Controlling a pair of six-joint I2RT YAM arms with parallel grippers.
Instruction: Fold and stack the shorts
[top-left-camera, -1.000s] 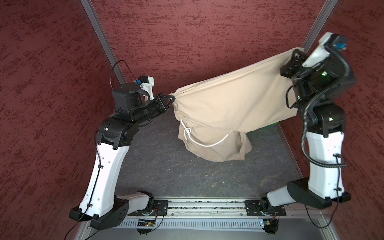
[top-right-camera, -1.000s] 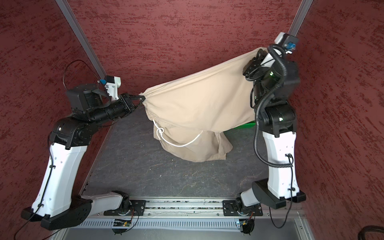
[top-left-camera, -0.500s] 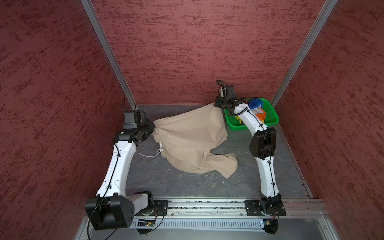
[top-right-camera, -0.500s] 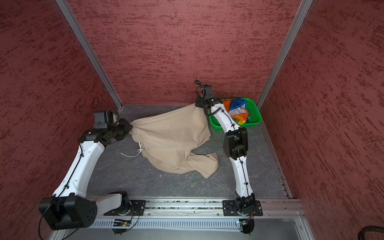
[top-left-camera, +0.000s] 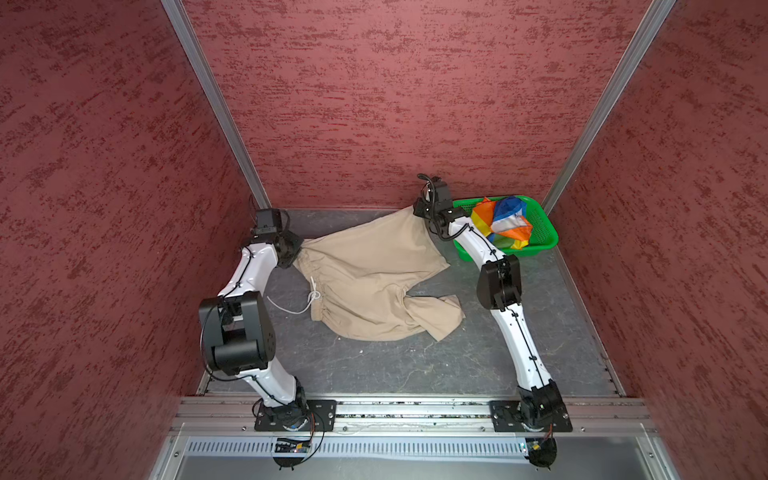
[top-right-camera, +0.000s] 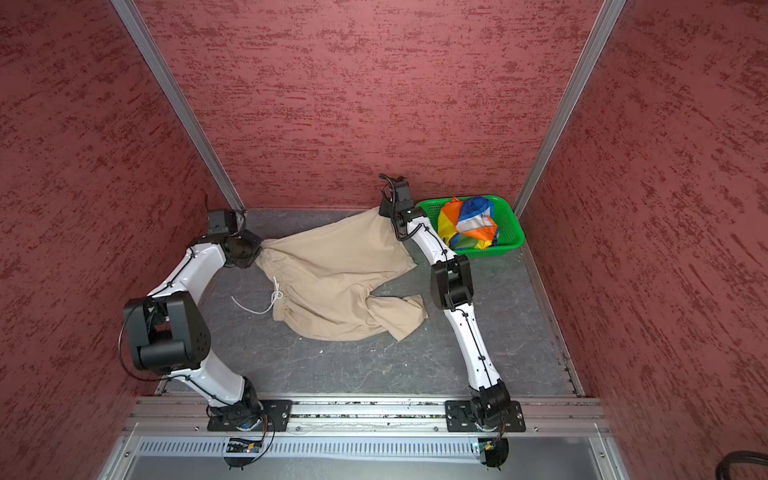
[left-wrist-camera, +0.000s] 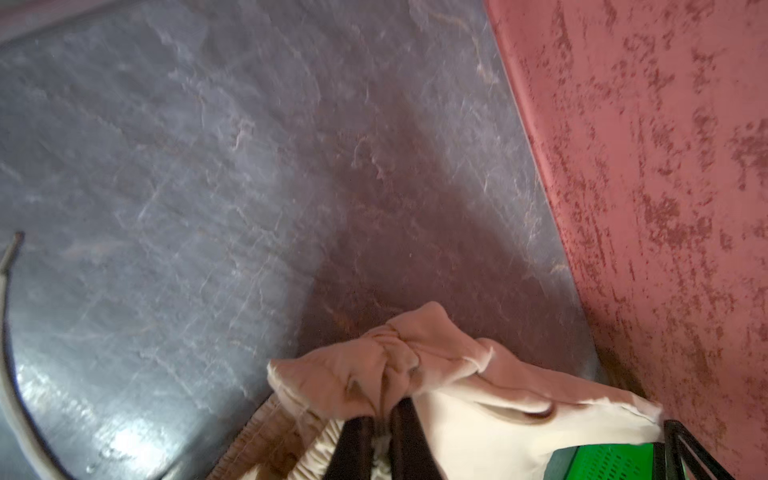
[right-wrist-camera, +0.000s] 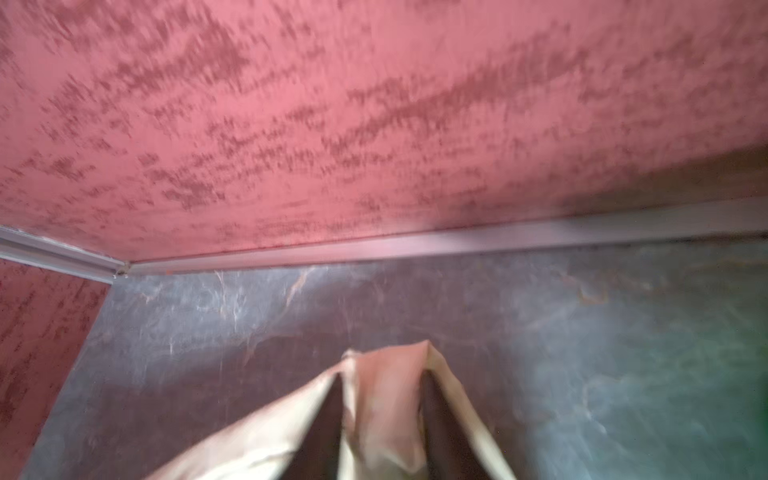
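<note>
beige shorts (top-left-camera: 374, 282) lie on the counter (top-left-camera: 374, 365), mid counter in both top views: matte cotton, soft creases, lying mostly flat. Gathered elastic waistband runs down the 9 o'clock side. One leg spreads toward 1 o'clock; the other is rumpled and folded over at 4 o'clock. White drawstring (top-left-camera: 309, 297) is thin cord, knotted at the waistband, with a loose end curling onto the counter toward 8 o'clock

counter is dark grey with a slate-like veined surface, walls (top-left-camera: 415, 104) red with rough streaky texture

rainbow shorts (top-left-camera: 505, 222) are shiny slick fabric, crumpled into a ball inside the green basket (top-left-camera: 550, 239) at the counter's 2 o'clock corner. Basket is perforated plastic and rectangular, sits apart from the beige pair

left hand (left-wrist-camera: 384, 411) is at the waistband corner, 10 o'clock of the beige shorts. Its dark fingers (left-wrist-camera: 409, 440) are nearly together, pinching a bunched knot of waistband cloth, with pale fabric showing in the narrow gap

right hand (right-wrist-camera: 382, 378) is at the leg hem, 1 o'clock of the shorts, just beside the basket. Its fingers (right-wrist-camera: 440, 428) are spread well apart, a loose tented fold of beige cloth sits between and over them, touching. View is blurred, no clamp visible
</note>
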